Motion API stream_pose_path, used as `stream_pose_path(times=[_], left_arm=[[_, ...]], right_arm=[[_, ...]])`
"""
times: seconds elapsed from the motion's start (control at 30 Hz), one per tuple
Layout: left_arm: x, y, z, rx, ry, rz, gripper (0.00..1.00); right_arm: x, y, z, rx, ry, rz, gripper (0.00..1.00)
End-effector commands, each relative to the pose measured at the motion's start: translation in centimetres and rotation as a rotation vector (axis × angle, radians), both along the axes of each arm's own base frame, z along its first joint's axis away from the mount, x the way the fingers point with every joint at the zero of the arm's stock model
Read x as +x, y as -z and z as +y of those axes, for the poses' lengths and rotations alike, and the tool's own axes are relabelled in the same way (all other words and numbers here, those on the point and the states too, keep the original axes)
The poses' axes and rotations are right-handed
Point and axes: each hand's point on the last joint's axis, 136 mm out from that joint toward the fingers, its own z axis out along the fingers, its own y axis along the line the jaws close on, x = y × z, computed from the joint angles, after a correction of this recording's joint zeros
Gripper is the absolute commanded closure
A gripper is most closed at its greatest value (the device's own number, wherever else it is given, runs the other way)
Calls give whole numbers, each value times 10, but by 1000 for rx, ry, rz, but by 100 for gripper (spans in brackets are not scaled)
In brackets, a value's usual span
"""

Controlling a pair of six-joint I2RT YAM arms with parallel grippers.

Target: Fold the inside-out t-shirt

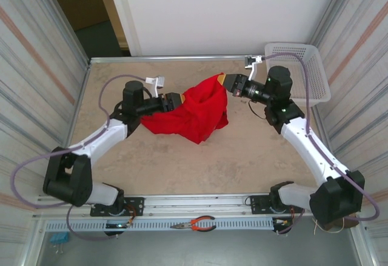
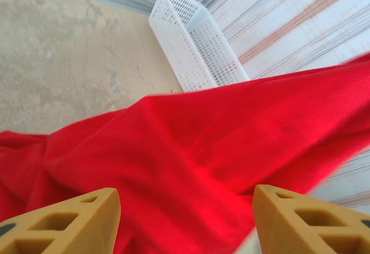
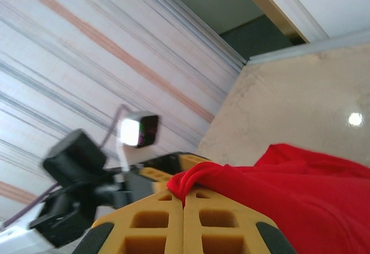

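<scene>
T-shirt (image 1: pixel 197 111) pinched in right end effector (image 3: pixel 184 201); left end effector (image 2: pixel 185 199) parted.

Beige marbled table (image 1: pixel 254 151), striped panel walls (image 1: pixel 36 54) either side, white wall (image 1: pixel 224 11) at the far end. White mesh basket (image 1: pixel 306 66) just beyond the right gripper (image 1: pixel 224 80); dark doorway (image 1: pixel 100 39) far past the left gripper (image 1: pixel 180 101).

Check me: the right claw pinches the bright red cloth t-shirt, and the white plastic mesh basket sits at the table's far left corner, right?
Not quite. The top view shows the white plastic mesh basket at the far right corner of the table, not the left. The right claw does pinch the bright red cloth t-shirt.
</scene>
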Motion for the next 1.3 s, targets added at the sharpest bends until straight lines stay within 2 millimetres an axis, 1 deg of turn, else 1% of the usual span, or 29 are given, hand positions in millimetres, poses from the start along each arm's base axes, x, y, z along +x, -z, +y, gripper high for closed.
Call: stream_pose_path(times=[0.0, 0.07, 0.2, 0.3, 0.37, 0.43, 0.53, 0.63, 0.67, 0.7, 0.77, 0.8, 0.83, 0.93, 1.03, 1.1, 1.17, 1.2, 1.23, 1.27], left_arm=[[-7, -32, -2, 79, -29, -126, 37], [-12, -37, -12, 130, -22, -166, 37], [-14, -40, -41, 197, 33, -209, 37], [-9, -32, -62, 221, 73, -204, 37], [-7, -25, -72, 235, 93, -200, 37], [-4, -20, -80, 242, 104, -191, 37], [4, -6, -84, 273, 90, -163, 39], [10, 5, -89, 285, 91, -144, 44], [12, 7, -91, 288, 95, -140, 49], [15, 9, -94, 290, 102, -138, 58], [19, 10, -98, 298, 112, -140, 86], [20, 6, -101, 301, 125, -150, 99], [19, 0, -103, 299, 141, -156, 100], [8, -33, -105, 246, 207, -193, 100], [-10, -73, -101, 119, 286, -203, 100], [-19, -95, -95, 30, 320, -197, 100], [-25, -115, -88, -64, 343, -199, 100], [-25, -122, -84, -98, 340, -203, 100], [-27, -129, -80, -137, 341, -206, 100], [-25, -134, -76, -171, 335, -209, 100]], right_arm=[[0, -4, 3, 41, -28, -7, 100], [0, -2, 4, 42, -32, 3, 100], [0, 1, 5, 40, -33, 11, 100], [-1, 2, 7, 40, -34, 15, 100], [-1, 2, 7, 40, -33, 17, 100], [-2, 1, 7, 39, -31, 16, 100], [-3, 1, 7, 41, -33, 17, 100], [-6, 0, 7, 42, -34, 17, 100], [-6, 0, 7, 43, -33, 17, 100], [-7, 1, 7, 42, -33, 20, 100], [-6, 5, 6, 36, -25, 26, 100], [-6, 9, 5, 29, -15, 31, 100], [-3, 13, 3, 23, -3, 39, 100], [9, 30, -4, 8, 40, 71, 100], [33, 54, -12, -31, 114, 105, 100], [50, 70, -16, -58, 157, 123, 100], [70, 92, -23, -107, 212, 163, 100], [77, 101, -26, -122, 224, 186, 88], [83, 110, -28, -139, 231, 211, 71], [84, 118, -32, -158, 242, 237, 59]])
